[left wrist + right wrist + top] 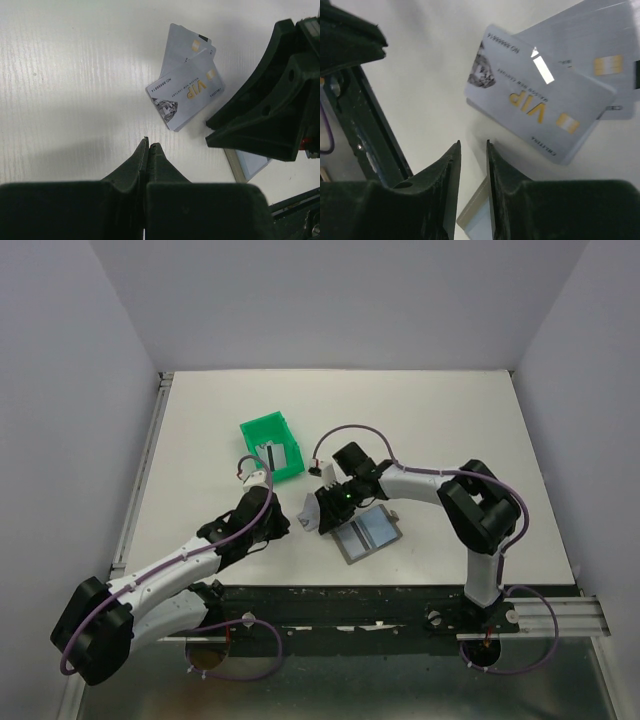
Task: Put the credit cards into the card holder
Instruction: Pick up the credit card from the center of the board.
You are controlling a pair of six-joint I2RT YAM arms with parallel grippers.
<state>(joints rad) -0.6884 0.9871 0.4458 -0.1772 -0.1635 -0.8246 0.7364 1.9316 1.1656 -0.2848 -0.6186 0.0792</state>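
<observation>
left claw: the left gripper [149,146] is sitting pinched all the way shut, fingertips pressed together, gripping nothing, hanging just over the table [450,420] a bit short of the cards

right claw: the right gripper [473,146] is showing only a narrow slit between its fingers, bare table showing through the gap, so it's holding nothing; it's hovering right at the near edge of the cards

credit cards [187,92]: lying flat on the table in a loose fanned pile, the top one showing gold "VIP" lettering and a chip; the pile is sitting between the two claws, not in the holder

card holder [368,533]: lying open and flat, pale blue-grey inside facing up, just to the right of the cards and under the right arm's wrist

green bin [250,426]: sitting further back on the table, apart from the cards
</observation>
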